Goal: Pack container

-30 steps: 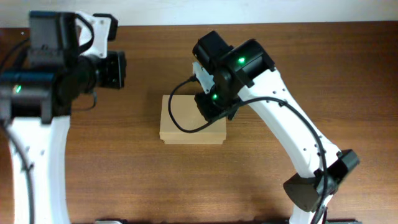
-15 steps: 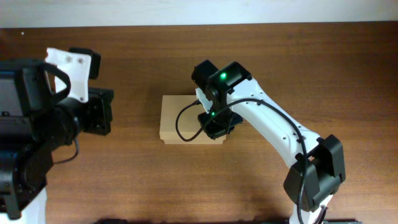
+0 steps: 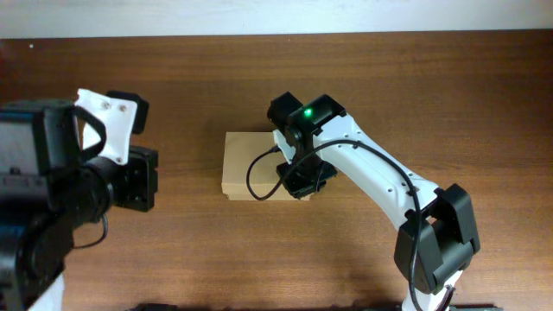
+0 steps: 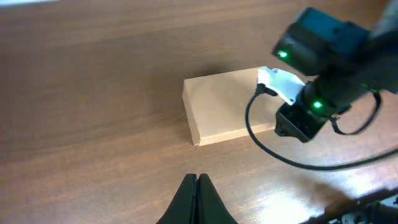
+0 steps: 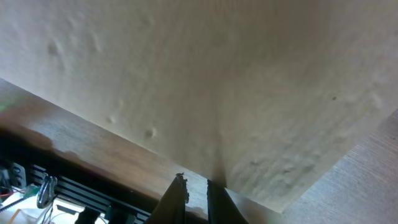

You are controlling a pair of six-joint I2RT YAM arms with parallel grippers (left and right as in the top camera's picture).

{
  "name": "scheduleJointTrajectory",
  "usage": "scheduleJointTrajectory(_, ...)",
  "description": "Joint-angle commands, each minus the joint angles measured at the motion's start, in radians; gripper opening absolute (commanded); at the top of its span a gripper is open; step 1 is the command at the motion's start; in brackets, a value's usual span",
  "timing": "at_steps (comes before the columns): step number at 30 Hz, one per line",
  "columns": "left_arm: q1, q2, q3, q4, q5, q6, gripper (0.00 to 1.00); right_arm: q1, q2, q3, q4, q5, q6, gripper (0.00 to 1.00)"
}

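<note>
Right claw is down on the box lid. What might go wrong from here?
The right claw, nearly closed, bears on the container near one end, so the box may tip or skid. The left claw is shut and well clear, so nothing braces it. The black cable loops over the lid and might snag when the arm lifts.

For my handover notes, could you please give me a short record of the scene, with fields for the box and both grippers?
container: tan cardboard box, lid down, lying flat on the table
right gripper: over one end of the container, jaws nearly shut, tips at its edge
left gripper: shut, empty, apart from the container
</note>
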Motion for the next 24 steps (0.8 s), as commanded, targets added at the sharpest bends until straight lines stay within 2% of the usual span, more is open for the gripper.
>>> scheduleJointTrajectory(1, -0.018, -0.051, 0.006, 0.000, -0.025, 0.035, 0.02, 0.006, -0.003, -0.016, 0.000, -0.026, -0.007, 0.10)
scheduleJointTrajectory(4, -0.017, -0.066, 0.006, 0.005, -0.029, 0.034, 0.02, 0.014, -0.004, -0.008, -0.003, -0.091, -0.007, 0.04)
scheduleJointTrajectory(8, -0.017, -0.066, 0.006, 0.019, -0.029, 0.034, 0.02, 0.032, -0.005, 0.069, -0.037, -0.116, -0.007, 0.04)
scheduleJointTrajectory(16, -0.017, -0.036, 0.006, 0.022, -0.028, 0.034, 0.02, 0.100, -0.005, 0.396, -0.126, -0.113, -0.072, 0.04)
scheduleJointTrajectory(21, -0.017, -0.026, 0.006, 0.023, -0.029, 0.034, 0.02, 0.124, 0.006, 0.451, -0.086, 0.147, -0.072, 0.04)
scheduleJointTrajectory(24, -0.017, -0.026, 0.006, 0.027, -0.032, 0.034, 0.02, 0.104, 0.061, 0.444, -0.079, 0.195, -0.092, 0.04)
